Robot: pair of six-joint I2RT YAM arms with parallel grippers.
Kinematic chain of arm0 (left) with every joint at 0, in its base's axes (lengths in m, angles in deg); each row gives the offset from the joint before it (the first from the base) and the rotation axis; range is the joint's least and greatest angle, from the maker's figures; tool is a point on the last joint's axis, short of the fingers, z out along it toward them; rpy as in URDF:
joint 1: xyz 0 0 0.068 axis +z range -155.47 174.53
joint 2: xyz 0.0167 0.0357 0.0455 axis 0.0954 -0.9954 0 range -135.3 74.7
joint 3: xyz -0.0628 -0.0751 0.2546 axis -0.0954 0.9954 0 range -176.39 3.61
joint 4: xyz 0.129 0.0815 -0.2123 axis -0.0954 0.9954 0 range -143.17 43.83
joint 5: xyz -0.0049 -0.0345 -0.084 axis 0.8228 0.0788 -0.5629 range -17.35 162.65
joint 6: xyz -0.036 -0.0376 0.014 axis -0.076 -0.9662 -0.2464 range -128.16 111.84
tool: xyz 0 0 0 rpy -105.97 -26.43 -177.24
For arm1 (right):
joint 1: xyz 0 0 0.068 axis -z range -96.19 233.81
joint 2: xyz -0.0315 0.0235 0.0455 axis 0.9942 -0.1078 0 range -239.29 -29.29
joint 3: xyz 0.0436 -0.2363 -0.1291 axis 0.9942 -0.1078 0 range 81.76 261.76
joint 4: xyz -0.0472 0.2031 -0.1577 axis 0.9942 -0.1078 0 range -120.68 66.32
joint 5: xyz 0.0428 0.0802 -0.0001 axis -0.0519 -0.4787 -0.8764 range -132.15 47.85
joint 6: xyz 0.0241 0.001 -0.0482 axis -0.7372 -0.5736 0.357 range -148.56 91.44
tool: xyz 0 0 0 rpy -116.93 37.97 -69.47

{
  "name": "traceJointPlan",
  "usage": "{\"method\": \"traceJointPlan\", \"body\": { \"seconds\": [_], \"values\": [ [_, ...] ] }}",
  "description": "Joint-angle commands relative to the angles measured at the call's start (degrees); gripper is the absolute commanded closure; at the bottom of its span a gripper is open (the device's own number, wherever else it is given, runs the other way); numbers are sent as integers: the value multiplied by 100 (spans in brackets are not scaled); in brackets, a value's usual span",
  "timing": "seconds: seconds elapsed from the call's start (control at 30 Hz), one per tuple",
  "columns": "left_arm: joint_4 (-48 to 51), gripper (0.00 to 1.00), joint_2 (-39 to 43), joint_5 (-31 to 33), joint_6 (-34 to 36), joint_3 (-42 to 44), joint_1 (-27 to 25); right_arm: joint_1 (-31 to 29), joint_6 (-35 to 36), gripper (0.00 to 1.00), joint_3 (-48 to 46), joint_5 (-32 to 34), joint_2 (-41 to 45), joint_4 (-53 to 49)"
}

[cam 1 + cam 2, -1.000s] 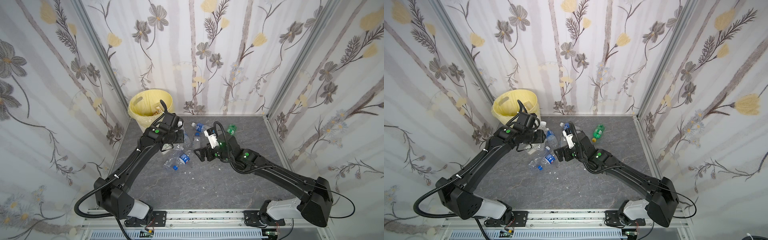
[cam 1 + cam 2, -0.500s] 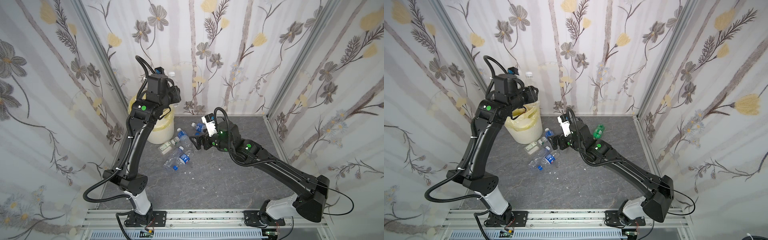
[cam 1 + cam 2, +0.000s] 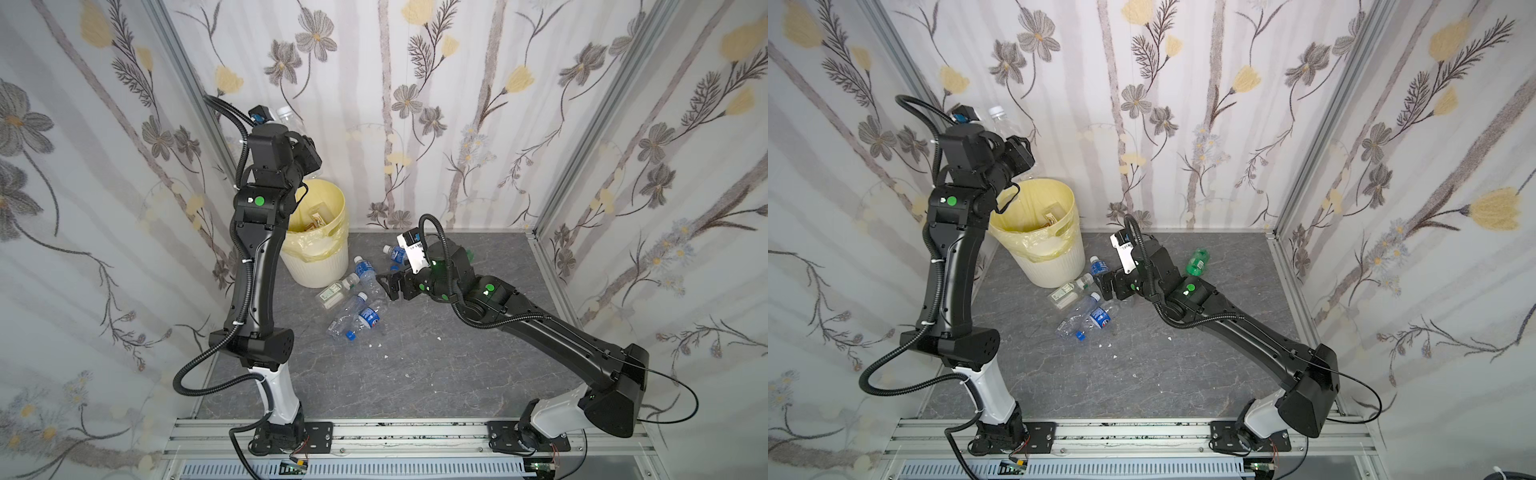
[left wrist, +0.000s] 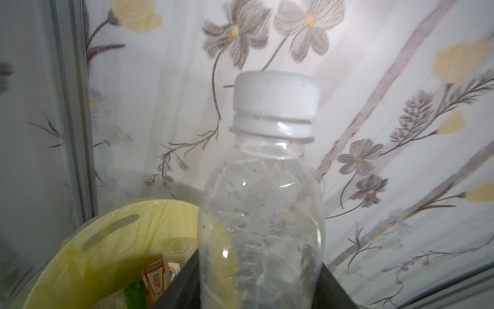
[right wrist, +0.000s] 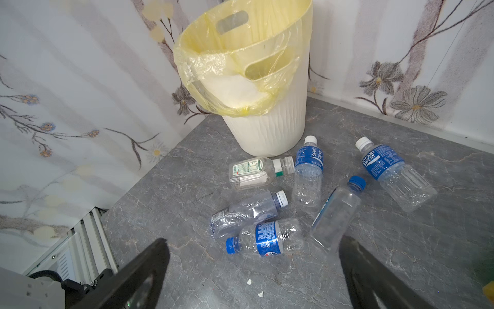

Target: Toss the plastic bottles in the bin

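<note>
I note left fingers (image 4: 179,291) grasping a clear bottle (image 4: 262,214), now raised off the table (image 5: 165,192) with the bin (image 4: 149,204) below them, release pending; right fingers (image 5: 144,267) splayed, empty.

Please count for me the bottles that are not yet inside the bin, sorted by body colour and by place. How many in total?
Clear bottles lying on the table: 6
Green bottle lying on the table: 1
Clear bottle in the left claw: 1
Total outside the bin: 8
</note>
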Motion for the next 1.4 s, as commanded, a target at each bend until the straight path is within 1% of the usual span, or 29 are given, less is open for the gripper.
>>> {"method": "traceJointPlan", "body": {
  "seconds": [0.0,0.03,0.07,0.13,0.17,0.23,0.4,0.5,0.63,0.67,0.73,0.83,1.0,1.1,1.23,1.3,1.37],
  "values": [
    [26,43,-352,-456,-366,374,305,-15,-94,0,-37,-22,-35,91],
    [27,38,-494,-645,-359,310,367,-13,-125,0,-56,-31,-35,103],
    [36,29,-634,-835,-404,230,409,-16,-152,0,-91,-41,-17,120],
    [36,22,-662,-1119,-537,166,418,-23,-198,0,-145,-34,-2,148],
    [35,16,-622,-1145,-505,130,352,-23,-214,0,-164,-19,15,149],
    [33,1,-511,-1004,-399,117,200,-23,-242,0,-231,34,56,166],
    [41,0,-190,-1062,-271,295,-54,-7,-288,0,-314,371,89,128],
    [33,0,30,-926,-163,521,-297,69,-352,0,-331,695,97,21],
    [34,0,249,-672,-52,816,-716,276,-617,0,-435,1173,123,-60],
    [33,0,286,-577,7,885,-858,487,-715,0,-469,1289,122,-79],
    [40,0,332,-366,155,986,-1145,724,-893,0,-560,1427,115,-97],
    [24,0,376,16,431,1112,-1619,1179,-1193,0,-745,1502,77,-91],
    [-28,0,278,704,995,1262,-2439,1930,-1454,0,-885,1732,-378,-102],
    [-79,0,194,986,1260,1387,-2818,2339,-1575,0,-806,1626,-775,-123],
    [-181,0,171,1198,1312,1795,-3070,2831,-1692,0,-637,1374,-1305,-102],
    [-350,0,269,1209,1251,2154,-3133,3046,-1704,0,-512,1171,-1609,-47],
    [-717,0,491,1216,1289,2722,-3205,3213,-1684,0,-326,955,-1933,-53]
  ]
}}
